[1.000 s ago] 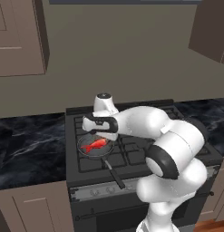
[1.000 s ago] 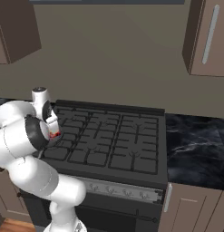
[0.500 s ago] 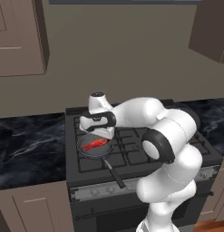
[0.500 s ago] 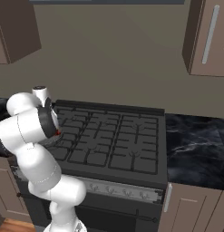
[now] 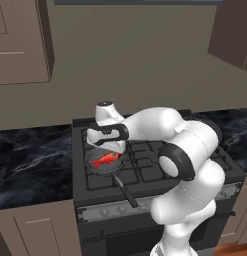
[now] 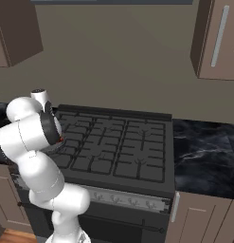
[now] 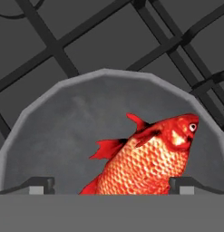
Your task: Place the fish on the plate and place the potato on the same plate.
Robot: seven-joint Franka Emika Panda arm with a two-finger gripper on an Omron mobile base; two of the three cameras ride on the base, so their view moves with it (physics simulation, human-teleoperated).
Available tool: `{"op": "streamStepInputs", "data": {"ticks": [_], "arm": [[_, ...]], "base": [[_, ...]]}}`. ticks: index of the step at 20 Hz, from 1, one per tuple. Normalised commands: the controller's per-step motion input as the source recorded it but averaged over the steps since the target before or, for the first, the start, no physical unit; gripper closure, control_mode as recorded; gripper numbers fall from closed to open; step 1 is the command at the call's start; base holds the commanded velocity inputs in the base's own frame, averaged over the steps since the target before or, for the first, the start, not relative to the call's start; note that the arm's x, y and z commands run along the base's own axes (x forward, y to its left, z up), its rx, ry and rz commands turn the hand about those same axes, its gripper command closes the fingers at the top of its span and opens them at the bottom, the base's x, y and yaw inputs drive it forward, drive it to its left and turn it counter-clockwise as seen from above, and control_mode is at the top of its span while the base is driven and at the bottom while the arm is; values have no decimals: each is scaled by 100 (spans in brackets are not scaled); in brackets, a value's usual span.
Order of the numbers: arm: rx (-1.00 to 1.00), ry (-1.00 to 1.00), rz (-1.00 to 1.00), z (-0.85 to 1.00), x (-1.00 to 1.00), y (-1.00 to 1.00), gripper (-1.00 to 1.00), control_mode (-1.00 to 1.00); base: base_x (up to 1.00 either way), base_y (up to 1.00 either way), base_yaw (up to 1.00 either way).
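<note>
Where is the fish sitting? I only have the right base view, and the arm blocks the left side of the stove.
Observer: The fish lies in a dark frying pan on the stove's front left burner.
Operator: Is the gripper near it?
Observer: Yes, the gripper hangs right over the fish, a fingertip on either side of its body.
Operator: Have the jaws closed on it?
Observer: No, they stand open, wider than the fish.
Operator: Which way does the pan handle point?
Observer: Toward the stove's front edge, to the right of the pan.
</note>
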Motion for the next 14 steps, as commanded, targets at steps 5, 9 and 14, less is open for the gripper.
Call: {"op": "streamStepInputs", "data": {"ticks": [5, 9, 14], "arm": [[-1, 0, 0, -11, -28, -4, -100, -100], [0, 0, 0, -4, -20, -3, -100, -100], [-1, 0, 0, -4, -2, 0, -100, -100]], "base": [[0, 0, 0], [0, 0, 0], [0, 0, 0]]}}
